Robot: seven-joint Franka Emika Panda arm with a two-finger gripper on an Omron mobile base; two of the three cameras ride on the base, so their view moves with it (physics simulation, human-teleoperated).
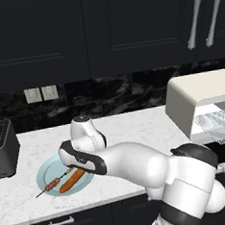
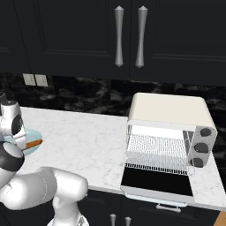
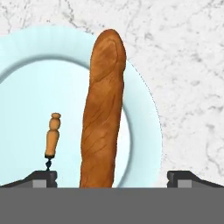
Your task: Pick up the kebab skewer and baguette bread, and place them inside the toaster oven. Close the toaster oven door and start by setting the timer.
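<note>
The long orange-brown baguette (image 3: 103, 109) was seen on the round pale blue plate (image 3: 26, 52), with the black 2-finger gripper (image 3: 111, 177) spread wide apart over it.

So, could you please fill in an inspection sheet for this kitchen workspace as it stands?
Surface: white marble counter, black backsplash behind.
Job's things: baguette bread and kebab skewer lie side by side on a pale blue plate; toaster oven at the counter's right, its door folded down, wire rack bare.
Clutter: black slot toaster at far left.
Hand: hand open over the plate, one finger tip on either side of the baguette, nothing held.
Cables: nothing seen.
Surroundings: dark cabinets with bar handles above, wall outlets.
</note>
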